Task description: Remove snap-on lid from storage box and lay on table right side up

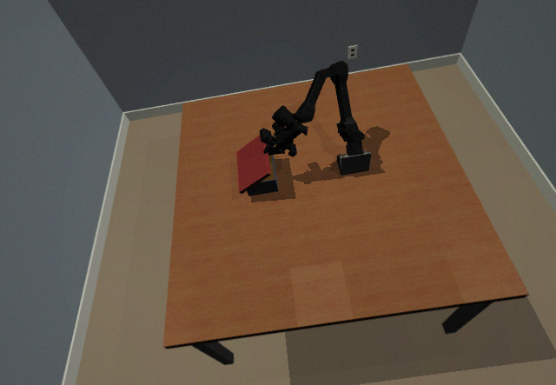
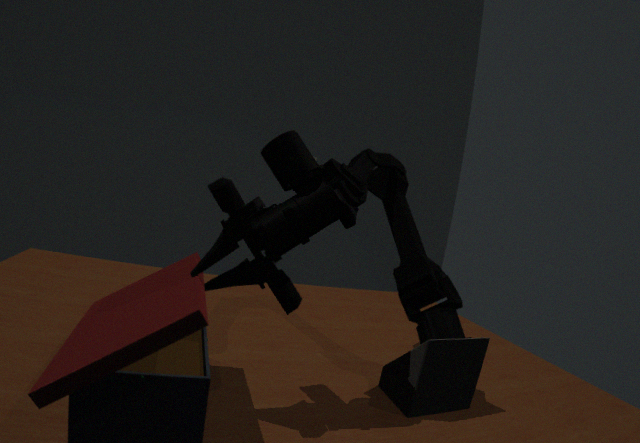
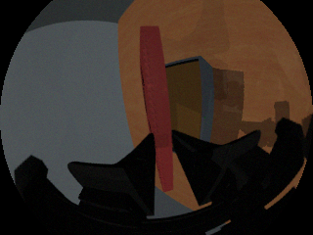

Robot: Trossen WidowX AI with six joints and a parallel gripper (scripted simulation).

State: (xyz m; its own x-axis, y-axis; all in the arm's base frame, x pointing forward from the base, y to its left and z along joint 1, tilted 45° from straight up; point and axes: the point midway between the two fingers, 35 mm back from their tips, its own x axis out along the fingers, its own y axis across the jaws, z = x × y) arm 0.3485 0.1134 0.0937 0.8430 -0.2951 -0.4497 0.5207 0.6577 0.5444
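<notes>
The red lid (image 1: 252, 167) (image 2: 139, 309) (image 3: 156, 93) is tilted, its edge nearer the arm raised above the storage box. Its far side is low, over the box's far side. The dark blue box (image 1: 263, 187) (image 2: 136, 407) (image 3: 206, 98) stands on the table, and its tan inside shows under the raised edge. My gripper (image 2: 198, 281) (image 3: 163, 136) is shut on the lid's raised edge, one finger on the top face and the other below. In the top view the fingertips are too dark to make out exactly.
The wooden table (image 1: 323, 232) (image 2: 320, 340) carries the box and the arm's base (image 1: 354, 163) (image 2: 444, 376), which stands to the right of the box in the top and exterior views. A grey wall rises behind the table's back edge.
</notes>
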